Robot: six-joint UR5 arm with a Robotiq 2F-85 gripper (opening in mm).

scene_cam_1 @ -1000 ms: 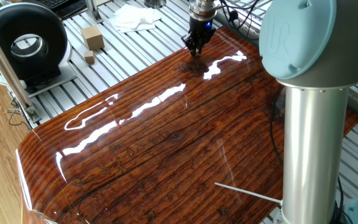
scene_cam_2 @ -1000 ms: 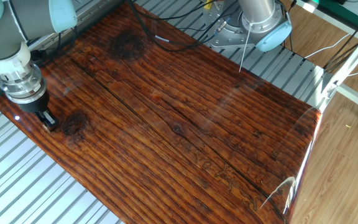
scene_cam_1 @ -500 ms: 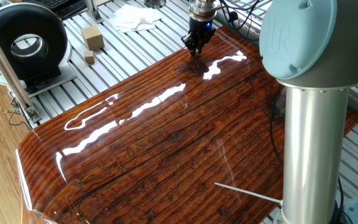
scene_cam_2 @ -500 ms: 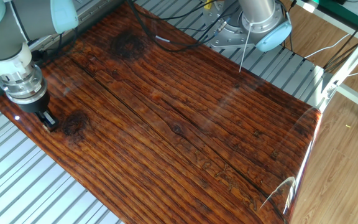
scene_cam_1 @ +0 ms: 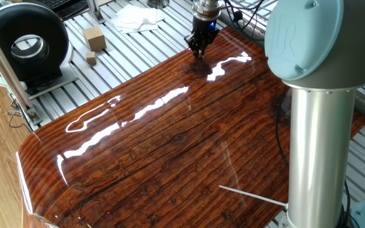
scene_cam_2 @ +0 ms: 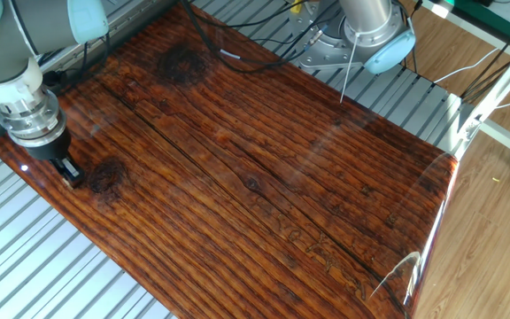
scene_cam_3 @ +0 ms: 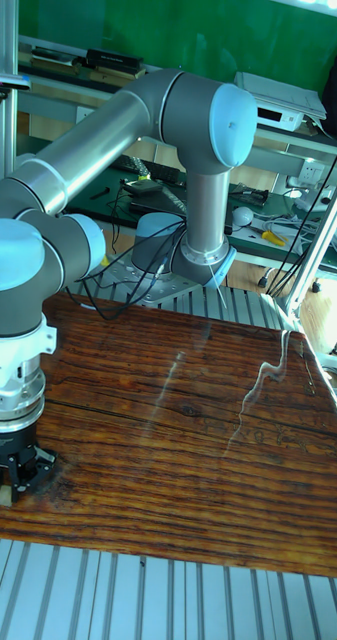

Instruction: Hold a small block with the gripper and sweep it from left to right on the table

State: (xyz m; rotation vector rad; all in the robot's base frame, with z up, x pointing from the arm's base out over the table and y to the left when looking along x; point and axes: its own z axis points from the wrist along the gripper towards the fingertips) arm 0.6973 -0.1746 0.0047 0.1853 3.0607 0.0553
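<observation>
My gripper (scene_cam_1: 199,53) stands upright with its black fingertips down on the table (scene_cam_1: 170,145), close to its far edge. In the other fixed view the gripper (scene_cam_2: 71,174) is at the table's (scene_cam_2: 264,177) left end. The tall fixed view shows the gripper (scene_cam_3: 10,492) at the lower left, its fingers close together on a pale tan bit, the small block (scene_cam_3: 2,493). The fingers mostly hide the block in the first fixed view.
A bigger tan box block (scene_cam_1: 94,38) and a little tan cube (scene_cam_1: 91,59) lie on the slatted aluminium base beyond the table. A black round device (scene_cam_1: 27,44) stands at the left, white cloth (scene_cam_1: 138,18) at the back. The arm's base column (scene_cam_1: 315,158) rises at the right.
</observation>
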